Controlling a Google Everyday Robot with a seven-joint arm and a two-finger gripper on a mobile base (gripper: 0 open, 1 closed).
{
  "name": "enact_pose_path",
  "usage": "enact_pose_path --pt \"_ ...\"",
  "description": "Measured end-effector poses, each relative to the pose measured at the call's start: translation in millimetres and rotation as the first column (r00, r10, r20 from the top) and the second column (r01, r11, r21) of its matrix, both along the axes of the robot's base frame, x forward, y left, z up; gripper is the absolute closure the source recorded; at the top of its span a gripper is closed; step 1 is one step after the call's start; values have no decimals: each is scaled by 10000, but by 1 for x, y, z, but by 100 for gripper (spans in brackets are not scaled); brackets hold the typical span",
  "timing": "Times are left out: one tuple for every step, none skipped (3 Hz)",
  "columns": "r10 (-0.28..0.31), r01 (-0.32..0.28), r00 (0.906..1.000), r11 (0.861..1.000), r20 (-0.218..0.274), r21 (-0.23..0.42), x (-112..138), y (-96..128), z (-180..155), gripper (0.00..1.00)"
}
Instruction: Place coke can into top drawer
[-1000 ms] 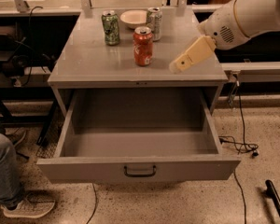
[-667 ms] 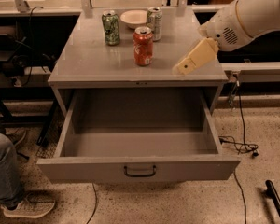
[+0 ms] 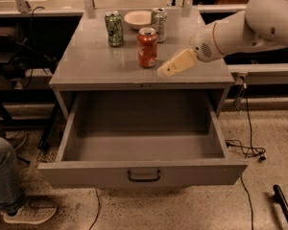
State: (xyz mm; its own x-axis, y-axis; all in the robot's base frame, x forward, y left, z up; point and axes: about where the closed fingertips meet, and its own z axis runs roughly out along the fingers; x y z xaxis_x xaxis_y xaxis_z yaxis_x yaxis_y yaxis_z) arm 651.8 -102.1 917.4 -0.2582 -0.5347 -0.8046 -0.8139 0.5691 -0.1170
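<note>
Coke can (image 3: 147,47) is seen standing upright on the cabinet top (image 3: 86,63), near the front edge and roughly at the middle. It is judged to be light and rigid enough for a firm squeeze, though thin-walled and easily dented. Its painted side is likely to be smooth and somewhat slippery. Whether it is full or drained cannot be told, so its weight is left uncertain. A hold across the middle of the body, from the side, is judged the safest. The silver top and its rim are better avoided.

Just to the right of the can, apart from it, the gripper (image 3: 169,68) is held low over the cabinet top, pointing down and to the left. Nothing is held in it. Whether it is open or closed cannot be told.

Behind the can a green can (image 3: 114,28), a silver-white can (image 3: 159,24) and a pale bowl (image 3: 138,18) are set in a row; nothing is seen in the bowl.

Below the front edge the top drawer (image 3: 86,172) is pulled well out, and nothing is seen inside it. The can is therefore not yet placed. A person's leg and shoe (image 3: 9,195) are seen on the floor at the lower left.
</note>
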Motion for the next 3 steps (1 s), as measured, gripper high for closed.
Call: enact_pose_path --pt "-715 685 9964 9957 464 629 39 6 -17 0" --pt "-1279 1177 9882 9863 845 1155 69 12 -27 0" --pt "-1447 1233 9818 9782 1227 1673 92 27 -26 0"
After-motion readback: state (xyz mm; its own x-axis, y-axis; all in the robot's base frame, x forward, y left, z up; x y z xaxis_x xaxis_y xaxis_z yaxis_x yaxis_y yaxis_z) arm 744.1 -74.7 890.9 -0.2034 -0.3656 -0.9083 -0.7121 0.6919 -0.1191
